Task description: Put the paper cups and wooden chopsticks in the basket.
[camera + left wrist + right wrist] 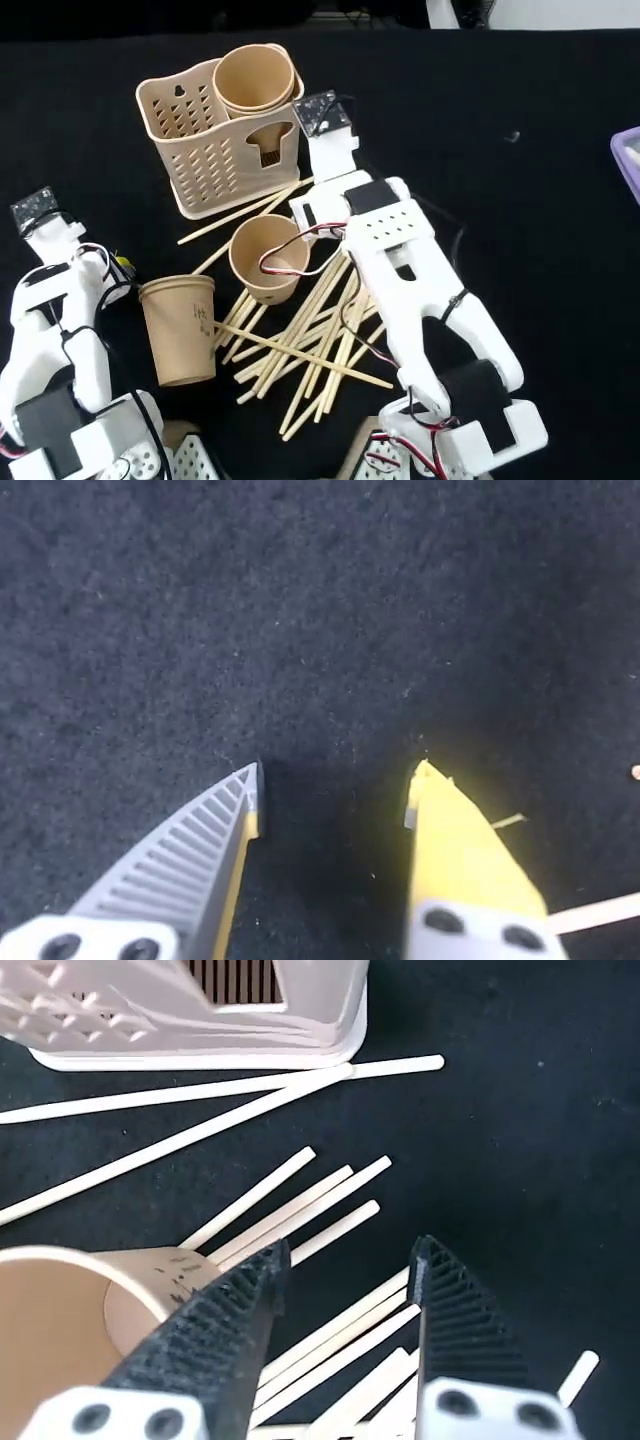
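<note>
On the black cloth table (520, 250), the left gripper (335, 780) hangs just above bare cloth, its grey and yellow fingers spread with nothing between them. Near it lies 1 tan paper cup (180, 330). Behind, the beige perforated plastic basket (200, 150) holds nested paper cups (255, 75). Another open-mouthed paper cup (268, 258) sits among scattered pale wooden chopsticks (300, 345). The right gripper (352, 1250) hovers beside that cup, black fingers apart and holding nothing.

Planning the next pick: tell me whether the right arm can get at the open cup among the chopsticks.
Probably yes. The right gripper hangs open beside the cup, one finger at its rim; only chopsticks lie beneath, and the basket stands apart.
</note>
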